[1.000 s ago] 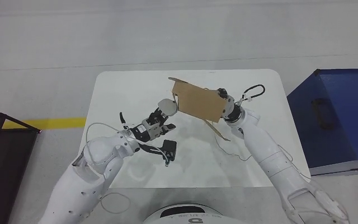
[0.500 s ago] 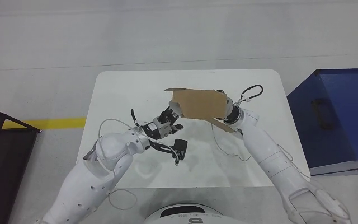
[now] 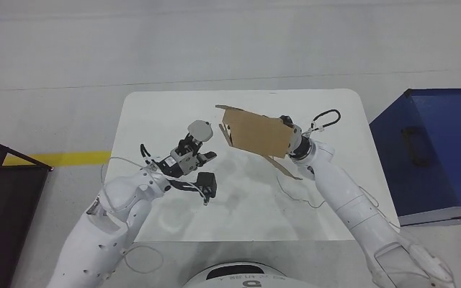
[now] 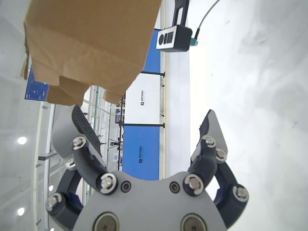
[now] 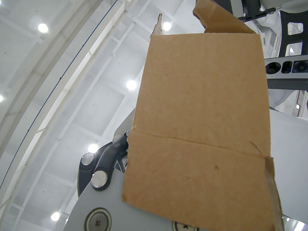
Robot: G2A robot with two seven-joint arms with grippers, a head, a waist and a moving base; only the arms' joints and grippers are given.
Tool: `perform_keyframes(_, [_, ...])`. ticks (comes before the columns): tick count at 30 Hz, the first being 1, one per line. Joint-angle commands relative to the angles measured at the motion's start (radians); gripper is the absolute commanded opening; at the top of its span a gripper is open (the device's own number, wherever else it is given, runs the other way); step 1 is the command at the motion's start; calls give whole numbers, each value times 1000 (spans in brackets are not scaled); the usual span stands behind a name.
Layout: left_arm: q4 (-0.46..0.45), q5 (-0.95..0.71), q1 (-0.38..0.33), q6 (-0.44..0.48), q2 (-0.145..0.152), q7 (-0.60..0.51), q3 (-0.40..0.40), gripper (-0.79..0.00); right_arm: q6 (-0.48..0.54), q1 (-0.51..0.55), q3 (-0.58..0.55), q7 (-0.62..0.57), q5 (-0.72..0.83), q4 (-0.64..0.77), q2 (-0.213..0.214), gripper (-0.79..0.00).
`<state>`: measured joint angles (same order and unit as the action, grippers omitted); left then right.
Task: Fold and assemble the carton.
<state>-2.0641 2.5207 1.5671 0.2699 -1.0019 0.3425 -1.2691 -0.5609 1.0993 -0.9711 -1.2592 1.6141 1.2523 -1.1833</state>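
A brown cardboard carton (image 3: 256, 133) hangs tilted above the far middle of the white table (image 3: 245, 209), flaps loose at its ends. My right gripper (image 3: 290, 140) is shut on its right end; in the right wrist view the carton (image 5: 202, 121) covers the fingers. My left gripper (image 3: 203, 142) stands open a short way left of the carton, not touching it. In the left wrist view the carton's flap end (image 4: 91, 32) hangs just beyond the open left gripper (image 4: 144, 118), with nothing between the ribbed pads (image 4: 83, 123).
A blue bin (image 3: 425, 155) stands on the floor right of the table. A dark object (image 3: 14, 187) sits at the left edge, beside a yellow floor line (image 3: 65, 157). A black cable loop (image 3: 328, 117) rises from the right wrist.
My left gripper has drawn back to the left from the carton's left edge. The carton, level half a second ago, is tilted again with its left end higher.
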Motion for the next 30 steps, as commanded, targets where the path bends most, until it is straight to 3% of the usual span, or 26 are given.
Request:
perform_keyframes(1, [-7,3,17,-6,2,8,-13,0,0,-2,4,0,1,1,2,-785])
perform_keyframes(9, [-5,17,16,17,3,-4,-13,0,7,-7,17,-7,12,3,11,-785])
perform_keyframes(14, [-28,104,-48,108,7,-40,-13,0,7,-9,23,-7,19,4,16,-785])
perform_keyframes(20, [-71,206,-131,203,13,29,22,0,5,-13,31,-5,23,5,22,-785])
perform_keyframes(25, [-65,276,-192,228,14,97,88,0,5,-15,36,-5,28,4,26,-785])
perform_keyframes(30, [-41,322,-240,247,8,74,138,0,6,-17,39,-6,30,5,30,-785])
